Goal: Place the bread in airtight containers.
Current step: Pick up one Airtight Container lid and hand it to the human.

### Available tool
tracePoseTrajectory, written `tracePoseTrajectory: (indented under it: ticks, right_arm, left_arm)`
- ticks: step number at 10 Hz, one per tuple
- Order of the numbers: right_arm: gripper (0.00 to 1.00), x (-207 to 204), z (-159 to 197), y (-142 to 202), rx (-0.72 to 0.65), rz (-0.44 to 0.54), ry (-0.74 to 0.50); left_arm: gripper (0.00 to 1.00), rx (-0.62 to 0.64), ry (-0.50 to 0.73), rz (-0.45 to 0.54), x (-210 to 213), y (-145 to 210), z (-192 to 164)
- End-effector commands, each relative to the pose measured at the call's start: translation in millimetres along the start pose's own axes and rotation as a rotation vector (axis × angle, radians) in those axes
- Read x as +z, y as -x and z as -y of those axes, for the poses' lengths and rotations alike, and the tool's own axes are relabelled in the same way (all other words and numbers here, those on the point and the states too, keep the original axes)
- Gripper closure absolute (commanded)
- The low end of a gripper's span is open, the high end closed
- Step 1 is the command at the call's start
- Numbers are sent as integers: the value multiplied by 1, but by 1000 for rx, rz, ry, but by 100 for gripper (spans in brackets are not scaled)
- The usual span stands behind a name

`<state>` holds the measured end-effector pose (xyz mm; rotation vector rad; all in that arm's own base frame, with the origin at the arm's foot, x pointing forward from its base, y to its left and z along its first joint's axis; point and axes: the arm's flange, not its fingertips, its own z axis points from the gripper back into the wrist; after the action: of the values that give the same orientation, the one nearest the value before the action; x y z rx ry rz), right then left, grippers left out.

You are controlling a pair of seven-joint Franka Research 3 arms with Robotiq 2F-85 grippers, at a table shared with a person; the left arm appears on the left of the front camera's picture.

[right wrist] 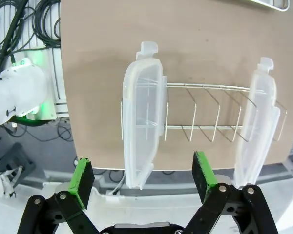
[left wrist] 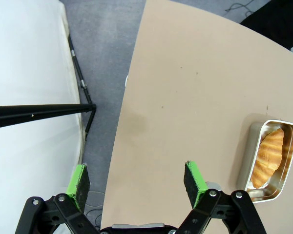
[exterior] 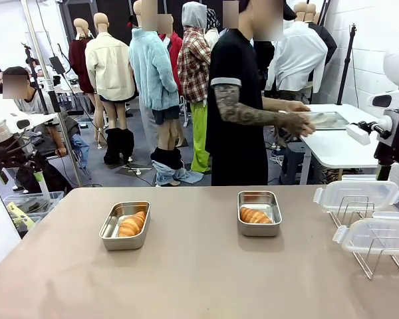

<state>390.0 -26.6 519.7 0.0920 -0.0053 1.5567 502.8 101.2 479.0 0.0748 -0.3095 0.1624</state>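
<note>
Already both croissants (exterior: 132,224) lie in their tins (exterior: 110,230); lids (right wrist: 141,122) stand racked on edge, presumably for pinching; both my jaws hang released.

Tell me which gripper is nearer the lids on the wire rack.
Right. The right gripper hovers over the lids; the left gripper hangs at the opposite edge of the table, near a croissant tin.
</note>
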Motion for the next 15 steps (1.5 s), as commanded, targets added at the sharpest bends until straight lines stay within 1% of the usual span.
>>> tracePoseTrajectory:
  ticks: [1,15]
  right_arm:
    - [0,-1,-1,2,14,4,2]
    - [0,-1,-1,2,14,4,2]
  left_arm:
    - [0,2,-10,1,1,2,0]
    - [0,2,-10,1,1,2,0]
